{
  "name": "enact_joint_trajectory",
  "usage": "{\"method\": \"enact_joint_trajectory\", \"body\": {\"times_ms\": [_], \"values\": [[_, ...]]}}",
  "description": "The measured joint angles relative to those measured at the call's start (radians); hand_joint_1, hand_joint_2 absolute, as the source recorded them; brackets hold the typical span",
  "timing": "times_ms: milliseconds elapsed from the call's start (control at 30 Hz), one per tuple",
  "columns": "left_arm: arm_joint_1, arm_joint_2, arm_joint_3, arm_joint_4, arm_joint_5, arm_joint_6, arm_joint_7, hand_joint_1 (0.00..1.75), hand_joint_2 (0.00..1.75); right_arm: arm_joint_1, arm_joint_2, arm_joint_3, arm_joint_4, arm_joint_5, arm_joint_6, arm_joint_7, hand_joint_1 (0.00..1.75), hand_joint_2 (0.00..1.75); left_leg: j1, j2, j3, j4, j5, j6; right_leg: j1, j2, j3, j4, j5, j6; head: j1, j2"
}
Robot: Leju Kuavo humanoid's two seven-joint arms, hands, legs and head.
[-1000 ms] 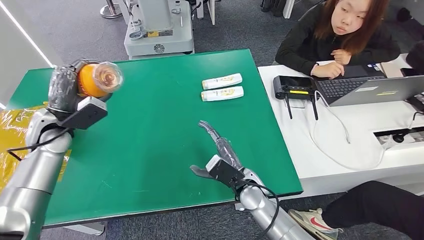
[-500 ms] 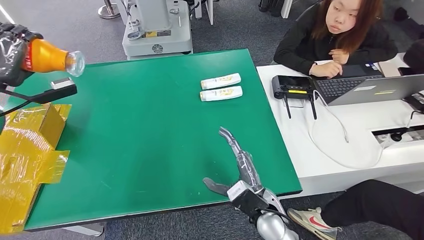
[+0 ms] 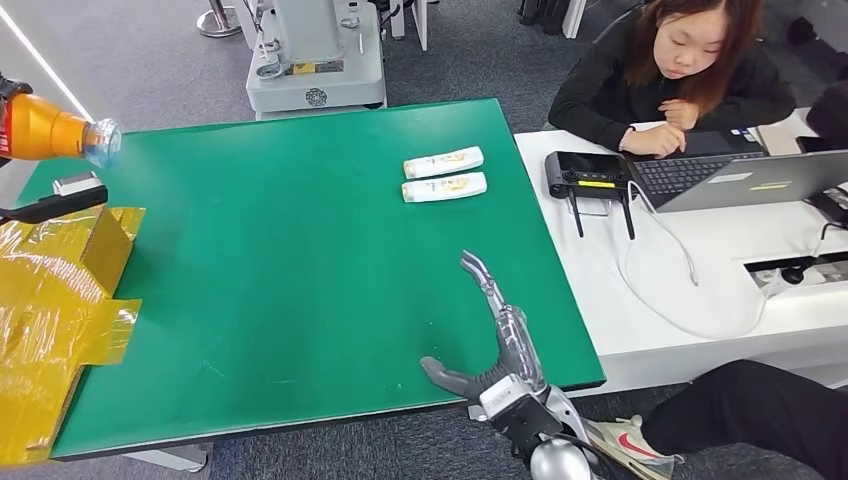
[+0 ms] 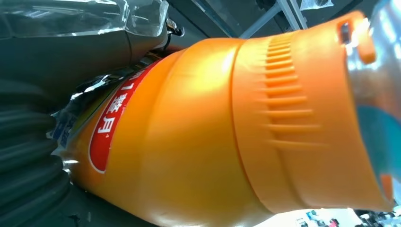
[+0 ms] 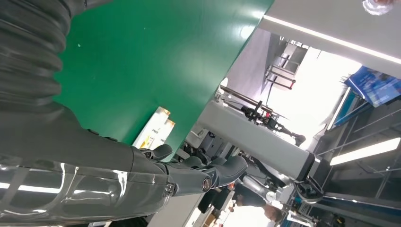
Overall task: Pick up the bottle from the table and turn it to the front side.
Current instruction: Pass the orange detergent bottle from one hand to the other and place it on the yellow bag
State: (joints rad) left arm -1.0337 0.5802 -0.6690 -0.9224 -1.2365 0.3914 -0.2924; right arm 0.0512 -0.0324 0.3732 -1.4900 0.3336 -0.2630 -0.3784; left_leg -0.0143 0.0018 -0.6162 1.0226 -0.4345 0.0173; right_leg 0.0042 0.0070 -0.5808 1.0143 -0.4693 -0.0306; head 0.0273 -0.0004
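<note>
Label: bottle [image 4: 198, 142] has a red oval patch with white characters on it, cropped at the edge so I can't really read the lot.
Other writing: the two tubes [image 3: 443, 174] have some yellow print, way too small to make out.
Bottle look: bright orange body with ribbed ridges round the shoulder and a clear cap end [image 3: 101, 141].
Bottle axis: lying roughly horizontal, cap end pointing toward the middle of the desk [image 3: 300, 250], body running off the picture's left edge in the head view.
Bottle location: up in the air over the far left corner of the green desk, above the yellow box [image 3: 60, 300].
Left hand: [image 4: 33, 156] wrapped round the bottle's lower body, plastic-covered fingers [image 4: 75, 42] pressed against it.
Right hand: [image 3: 490, 340] holding nothing, fingers stretched out straight and thumb off to the side, over the desk's near edge.
Tubes: side by side and parallel near the far right of the desk, well apart from both hands.
Beside it: white desk [image 3: 700, 280] with a laptop [image 3: 740, 180]; a person [image 3: 680, 70] sits there.
</note>
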Motion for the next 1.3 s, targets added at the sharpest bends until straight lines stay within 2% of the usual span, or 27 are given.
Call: {"method": "enact_joint_trajectory", "body": {"times_ms": [100, 200, 367, 500, 567, 633, 767, 933, 1067, 1200, 1300], "values": [[0.049, 0.060, 0.007, 0.000, -0.004, 0.007, 0.034, 1.75, 1.75, 0.016, 0.000, -0.014, -0.012, 0.000, -0.006, 0.001, 0.00, 1.75, 0.000, 0.005, 0.001, 0.000, -0.001, -0.001, 0.000, 0.006, -0.001, 0.000, 0.000, 0.000, 0.000, 0.000], [0.132, 0.119, 0.041, 0.001, 0.005, 0.011, 0.044, 1.75, 1.75, 0.030, 0.000, -0.031, -0.027, 0.001, -0.003, 0.004, 0.00, 1.75, -0.001, 0.007, 0.001, 0.000, -0.002, -0.002, 0.000, 0.008, -0.002, 0.000, 0.000, -0.001, 0.000, 0.000], [0.368, 0.199, 0.169, -0.036, 0.048, -0.033, 0.029, 1.75, 1.75, 0.039, 0.003, -0.057, -0.051, 0.002, 0.022, 0.010, 0.00, 1.75, 0.000, 0.010, 0.002, -0.001, -0.003, -0.004, 0.001, 0.011, -0.003, 0.000, -0.001, -0.002, -0.001, 0.000], [0.582, 0.214, 0.284, -0.097, 0.118, -0.167, -0.030, 1.75, 1.75, 0.046, 0.004, -0.077, -0.067, 0.002, 0.033, 0.009, 0.00, 1.75, 0.001, 0.009, 0.002, -0.001, -0.004, -0.004, 0.001, 0.010, -0.003, 0.000, -0.002, -0.002, 0.000, 0.000], [0.684, 0.208, 0.314, -0.120, 0.133, -0.200, -0.045, 1.75, 1.75, 0.054, 0.004, -0.083, -0.077, 0.001, 0.038, 0.007, 0.00, 1.75, 0.001, 0.009, 0.002, -0.001, -0.004, -0.004, 0.001, 0.010, -0.003, -0.001, -0.003, -0.002, 0.000, 0.000], [0.743, 0.199, 0.323, -0.127, 0.131, -0.207, -0.053, 1.75, 1.75, 0.061, 0.004, -0.087, -0.083, 0.001, 0.040, 0.006, 0.00, 1.75, 0.001, 0.009, 0.001, -0.001, -0.004, -0.004, 0.001, 0.010, -0.003, -0.002, -0.003, -0.002, 0.000, 0.000], [0.763, 0.192, 0.325, -0.127, 0.129, -0.210, -0.057, 1.75, 1.75, 0.062, 0.004, -0.087, -0.085, 0.001, 0.040, 0.005, 0.00, 1.75, 0.001, 0.009, 0.001, -0.001, -0.004, -0.004, 0.001, 0.009, -0.003, -0.002, -0.003, -0.002, 0.000, 0.000], [0.801, 0.071, 0.319, -0.056, 0.101, -0.231, -0.155, 1.75, 1.75, 0.056, 0.008, -0.081, -0.090, 0.001, 0.051, 0.009, 0.00, 1.75, -0.001, -0.003, 0.002, -0.001, -0.002, -0.001, -0.001, -0.004, 0.002, -0.003, -0.002, 0.001, 0.000, 0.000], [0.729, -0.006, 0.279, 0.042, 0.089, -0.186, -0.212, 1.75, 1.75, 0.041, 0.008, -0.064, -0.078, 0.000, 0.051, 0.008, 0.00, 1.75, -0.004, -0.020, 0.008, -0.002, 0.000, 0.002, -0.004, -0.020, 0.010, -0.003, -0.007, 0.005, 0.000, 0.000], [0.620, -0.099, 0.212, 0.191, 0.079, -0.154, -0.218, 1.75, 1.75, 0.012, 0.008, -0.047, -0.057, -0.001, 0.051, 0.008, 0.00, 1.75, -0.014, -0.049, 0.027, -0.010, -0.001, 0.006, -0.014, -0.051, 0.029, -0.003, -0.022, 0.013, -0.001, 0.000], [0.575, -0.136, 0.187, 0.253, 0.076, -0.143, -0.218, 1.75, 1.75, 0.001, 0.008, -0.039, -0.048, -0.001, 0.050, 0.008, 0.00, 1.75, -0.016, -0.057, 0.035, -0.012, -0.001, 0.006, -0.016, -0.060, 0.038, -0.003, -0.026, 0.014, -0.001, 0.000]]}}
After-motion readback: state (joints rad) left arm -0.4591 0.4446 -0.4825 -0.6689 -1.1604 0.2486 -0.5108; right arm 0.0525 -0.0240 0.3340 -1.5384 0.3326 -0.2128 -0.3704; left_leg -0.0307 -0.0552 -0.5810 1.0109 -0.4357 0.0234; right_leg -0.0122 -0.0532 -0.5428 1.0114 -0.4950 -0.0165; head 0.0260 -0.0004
